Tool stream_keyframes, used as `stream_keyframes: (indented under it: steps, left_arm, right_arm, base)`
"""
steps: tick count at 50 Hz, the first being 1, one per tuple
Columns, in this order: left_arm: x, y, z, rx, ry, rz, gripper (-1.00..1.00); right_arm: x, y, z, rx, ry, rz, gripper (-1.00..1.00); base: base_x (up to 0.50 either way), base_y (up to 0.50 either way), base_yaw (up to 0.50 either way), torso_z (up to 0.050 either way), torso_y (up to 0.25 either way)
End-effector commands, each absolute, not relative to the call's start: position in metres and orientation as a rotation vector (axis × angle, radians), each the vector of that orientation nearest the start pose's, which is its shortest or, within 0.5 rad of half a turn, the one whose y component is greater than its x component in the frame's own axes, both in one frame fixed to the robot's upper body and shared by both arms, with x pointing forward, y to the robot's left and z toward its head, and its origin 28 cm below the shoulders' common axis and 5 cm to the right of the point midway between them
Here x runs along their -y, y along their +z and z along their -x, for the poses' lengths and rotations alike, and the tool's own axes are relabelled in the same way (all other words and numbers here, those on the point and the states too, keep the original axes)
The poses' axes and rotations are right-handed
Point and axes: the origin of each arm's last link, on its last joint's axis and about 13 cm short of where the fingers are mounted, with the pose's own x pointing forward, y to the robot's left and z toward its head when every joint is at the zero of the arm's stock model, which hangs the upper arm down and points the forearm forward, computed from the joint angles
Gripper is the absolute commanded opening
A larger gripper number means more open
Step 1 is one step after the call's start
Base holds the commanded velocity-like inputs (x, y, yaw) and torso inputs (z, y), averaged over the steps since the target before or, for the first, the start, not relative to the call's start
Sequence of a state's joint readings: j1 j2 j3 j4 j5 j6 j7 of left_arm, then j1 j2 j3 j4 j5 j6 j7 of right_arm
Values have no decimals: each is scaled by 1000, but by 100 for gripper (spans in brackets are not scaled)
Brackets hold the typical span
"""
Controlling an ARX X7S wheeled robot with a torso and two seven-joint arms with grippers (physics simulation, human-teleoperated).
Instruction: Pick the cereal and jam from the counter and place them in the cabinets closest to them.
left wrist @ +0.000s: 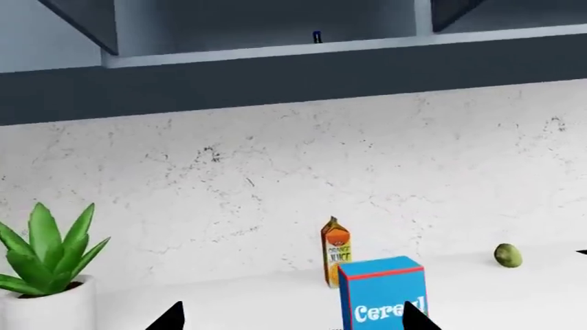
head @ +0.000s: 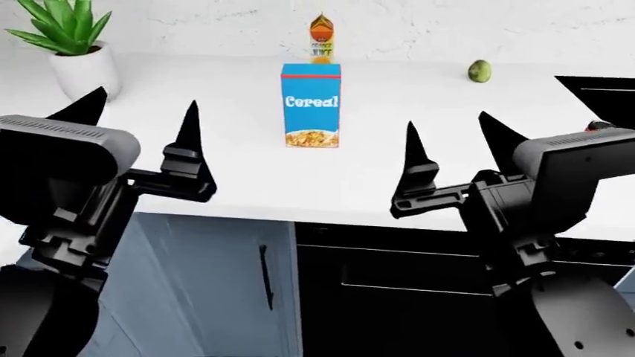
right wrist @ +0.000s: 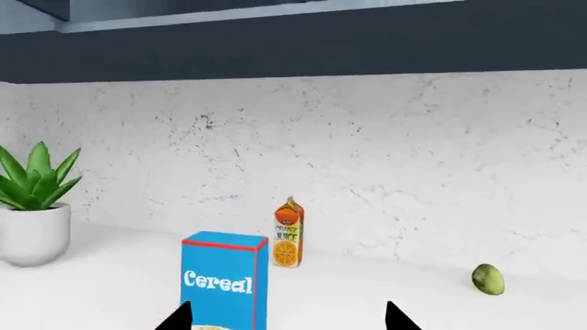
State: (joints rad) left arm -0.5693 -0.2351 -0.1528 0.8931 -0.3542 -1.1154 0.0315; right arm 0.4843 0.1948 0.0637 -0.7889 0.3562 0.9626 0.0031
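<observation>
The cereal is a blue box with a red top edge, standing upright in the middle of the white counter. My left gripper is open and empty, near the counter's front and left of the box. My right gripper is also open and empty, to the box's right and nearer the front. In the left wrist view the cereal stands ahead of the gripper, beside one fingertip. The right wrist view shows the cereal ahead of that gripper. The jam is hidden or out of view.
An orange juice carton stands behind the cereal by the speckled wall. A green fruit lies at the back right, a potted plant at the back left. The black sink starts at the right. An open upper cabinet shelf hangs overhead.
</observation>
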Motion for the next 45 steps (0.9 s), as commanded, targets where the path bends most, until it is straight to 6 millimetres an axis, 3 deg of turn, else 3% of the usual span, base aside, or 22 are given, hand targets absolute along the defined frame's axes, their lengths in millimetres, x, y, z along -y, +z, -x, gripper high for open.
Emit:
stream_keyframes:
  steps: [1,25,38,45]
  left_arm:
    - [-250,254,-213,383,-160,-82,100]
    - [-249,275,-233,351,-279,-104,100]
    - [-251,294,-228,348,-330,-160,100]
    - [-251,298,-226,361,-326,-162,100]
  right_arm:
    - [123,223,-231,321,181,26,100]
    - [134,259,-238,323,92,7,100]
    - [138,277,-232,255,205,68,100]
    - [137,282,-232,262,243,67,100]
  base:
    - [159,292,0,50,47]
    - [424,143,0,50,44]
    - [145,9,-486,50,44]
    - [388,-74,-134,50,43]
